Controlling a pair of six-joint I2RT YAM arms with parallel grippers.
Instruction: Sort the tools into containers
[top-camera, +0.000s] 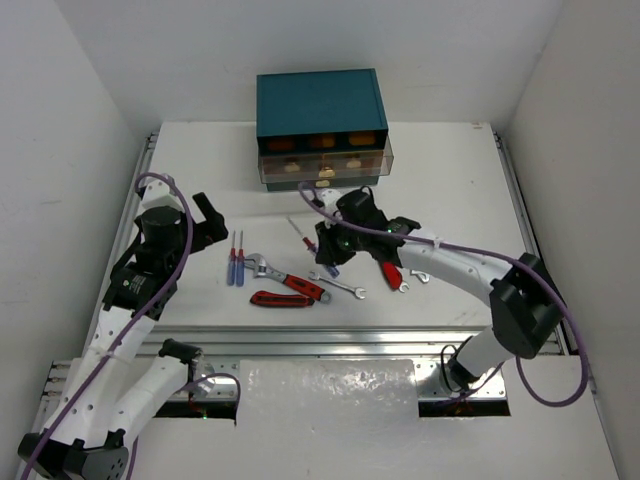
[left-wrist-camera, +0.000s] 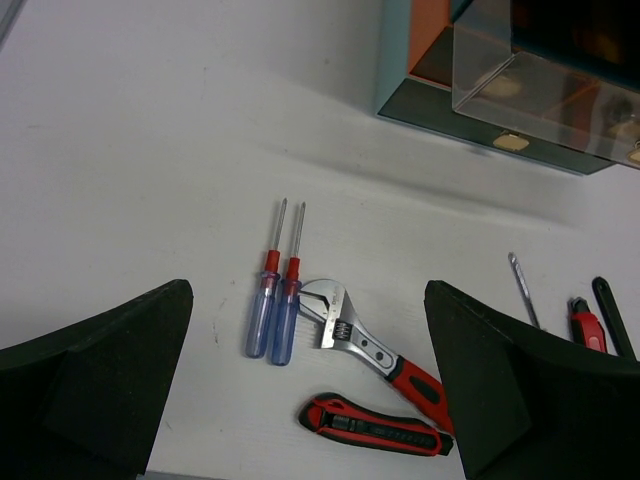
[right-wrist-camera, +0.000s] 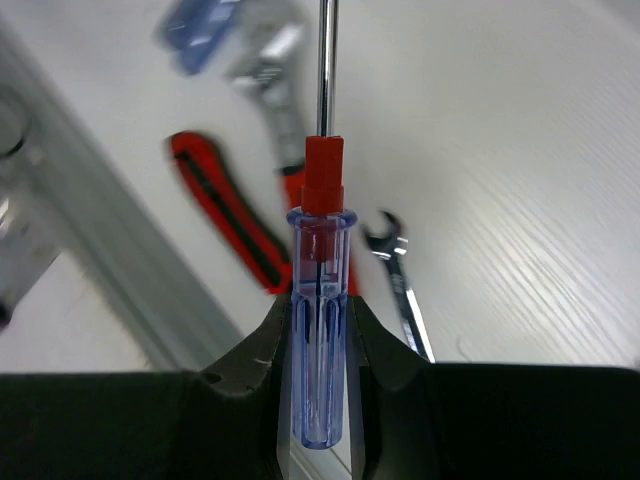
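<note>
On the left, my left gripper hangs over bare table with its fingers spread wide and nothing between them. Just right of it, two blue-handled screwdrivers lie side by side and touching, shafts pointing to the far side. Touching the right one is the jaw end of the adjustable wrench, whose red handle runs near and to the right. A red and black tool lies just near of the wrench handle.

At the far middle of the table stands the teal chest, with one drawer pulled out toward the near side.

In front of the chest, my right gripper is clamped on a third screwdriver. Both fingers press the clear blue handle, and the red collar and the shaft stick out past them. I cannot tell whether its tip touches the table.

Near the right gripper, a silver spanner lies on the table. Further right a red-handled tool shows partly under the right arm, with the end of a spanner and the head of a black-handled wrench just beside it.
</note>
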